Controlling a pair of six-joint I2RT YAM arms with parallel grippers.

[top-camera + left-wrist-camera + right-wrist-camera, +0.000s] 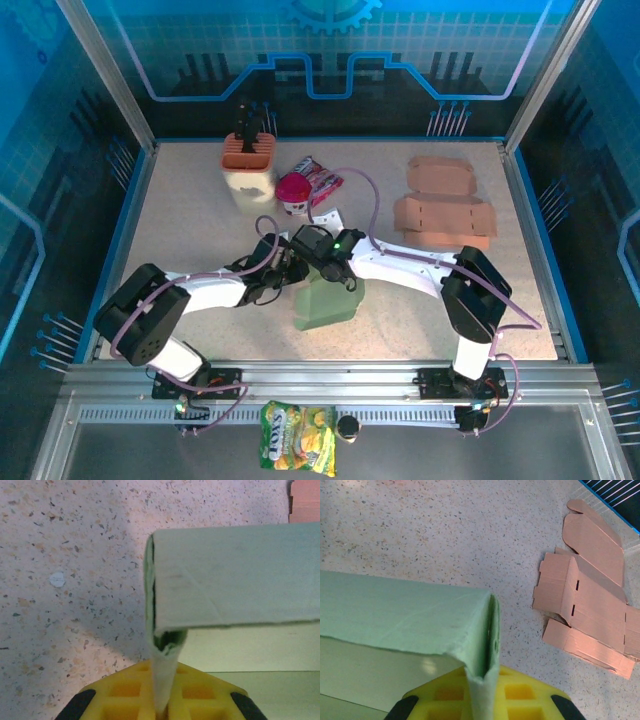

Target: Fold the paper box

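Claws meet at the middle of the bench point(180, 220) in my overhead feed. The left claw point(288, 270) and right claw point(325, 260) are side by side at the far edge of the green paper box point(325, 302), which sits just nearer the bench's front edge. The surface is pale speckled stone, walled by blue printed panels point(330, 60) in an aluminium frame point(330, 385). Flat brown blanks point(445, 205) lie toward the far right corner. A beige tub with an orange lid point(248, 165), a pink-lidded cup point(293, 192) and a snack packet point(322, 178) are grouped near the far edge. A yellow snack bag point(298, 450) rests in front of the frame, off the bench.

On my left wrist camera, the left claw point(162, 707) is closed on a green flap of the box point(235, 580), pinched between yellow fingers point(125, 695). The folded panel stands above the speckled top point(75, 580), and a brown blank point(306, 500) shows at the upper right.

On my right wrist camera, the right claw point(482, 705) likewise clamps a flap of the box point(395, 615). Its corner crease rises from between the yellow fingers point(530, 695). The brown blanks point(585, 605) lie well apart on bare bench point(445, 525), near the blue wall point(615, 492).
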